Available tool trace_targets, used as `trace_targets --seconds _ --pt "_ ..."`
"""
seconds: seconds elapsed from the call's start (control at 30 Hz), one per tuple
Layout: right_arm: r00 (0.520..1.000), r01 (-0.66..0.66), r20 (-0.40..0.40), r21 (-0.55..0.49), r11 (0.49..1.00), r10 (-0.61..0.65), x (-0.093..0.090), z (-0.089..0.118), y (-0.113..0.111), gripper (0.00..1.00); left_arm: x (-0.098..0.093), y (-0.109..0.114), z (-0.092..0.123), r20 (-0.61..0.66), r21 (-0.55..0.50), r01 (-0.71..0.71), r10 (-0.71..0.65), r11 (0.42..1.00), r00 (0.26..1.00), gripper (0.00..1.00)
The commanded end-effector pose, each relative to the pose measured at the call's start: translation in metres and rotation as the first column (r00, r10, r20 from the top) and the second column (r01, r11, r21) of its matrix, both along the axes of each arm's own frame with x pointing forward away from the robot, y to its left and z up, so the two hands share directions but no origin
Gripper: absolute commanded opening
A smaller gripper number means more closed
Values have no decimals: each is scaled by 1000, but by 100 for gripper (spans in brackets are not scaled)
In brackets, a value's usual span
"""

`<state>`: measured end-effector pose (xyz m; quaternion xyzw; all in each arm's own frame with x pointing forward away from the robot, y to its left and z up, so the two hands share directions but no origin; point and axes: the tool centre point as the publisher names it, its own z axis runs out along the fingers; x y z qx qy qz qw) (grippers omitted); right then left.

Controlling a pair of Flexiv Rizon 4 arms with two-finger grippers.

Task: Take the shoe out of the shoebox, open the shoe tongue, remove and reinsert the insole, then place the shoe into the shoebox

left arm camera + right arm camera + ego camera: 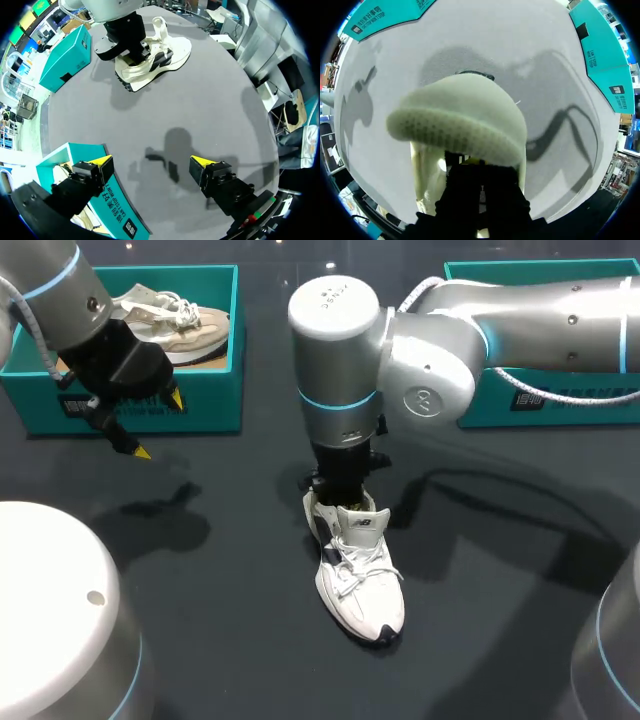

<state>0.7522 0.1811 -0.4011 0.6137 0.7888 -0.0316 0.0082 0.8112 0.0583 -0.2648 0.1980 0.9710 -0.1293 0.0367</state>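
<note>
A white sneaker (362, 575) lies on the dark table near the middle, toe toward the front edge; the left wrist view shows the sneaker (160, 55) too. My right gripper (345, 485) points down into its heel opening. In the right wrist view my right gripper (479, 175) is shut on a pale green insole (460, 117), which arches up ahead of the fingers. My left gripper (158, 425) hangs open and empty in front of the left teal shoebox (215, 390). In its own view, the left gripper (152, 162) has nothing between its yellow tips.
The left shoebox holds a beige shoe (175, 325). A second teal box (545, 405) stands at the back right, under my right arm. Bare dark table lies between the left box and the sneaker.
</note>
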Motion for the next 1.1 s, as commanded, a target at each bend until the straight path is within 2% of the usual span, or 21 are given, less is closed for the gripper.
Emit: trace_targets --seconds 0.03,0.17,0.37,0.5,0.67,0.77,0.83,1.0,1.07,1.1 --pt "1000 18 2 -14 1000 -18 -15 -2 -7 0 0 0 0 1 3 0 0 1000 1000 100" --pt "999 31 31 -59 998 -29 -18 23 -6 0 0 0 0 1 3 0 0 1000 1000 100" --pt "999 6 39 -94 996 -2 -10 45 -6 0 0 0 0 1 3 0 0 1000 1000 100" --pt "1000 -7 -3 -79 997 7 -7 50 -8 0 0 0 0 1 3 0 0 1000 1000 100" --pt "998 -21 -63 -47 999 18 -10 44 -15 0 0 0 0 1 3 0 0 1000 1000 100" --pt "996 -20 -87 -55 998 15 -15 43 -17 12 0 0 0 1 3 0 0 1000 1000 100" --pt "994 -20 -107 -64 998 13 -18 43 -17 26 0 0 0 1 3 0 0 1000 1000 100" --pt "990 -22 -141 -70 997 12 -28 44 -14 37 0 0 0 1 3 0 0 1000 1000 100" --pt "988 -24 -151 -76 997 12 -30 44 -10 47 0 0 0 1 3 0 0 1000 1000 100" --pt "988 -28 -153 -80 996 16 -32 44 -8 59 0 0 0 1 3 0 0 1000 1000 100"
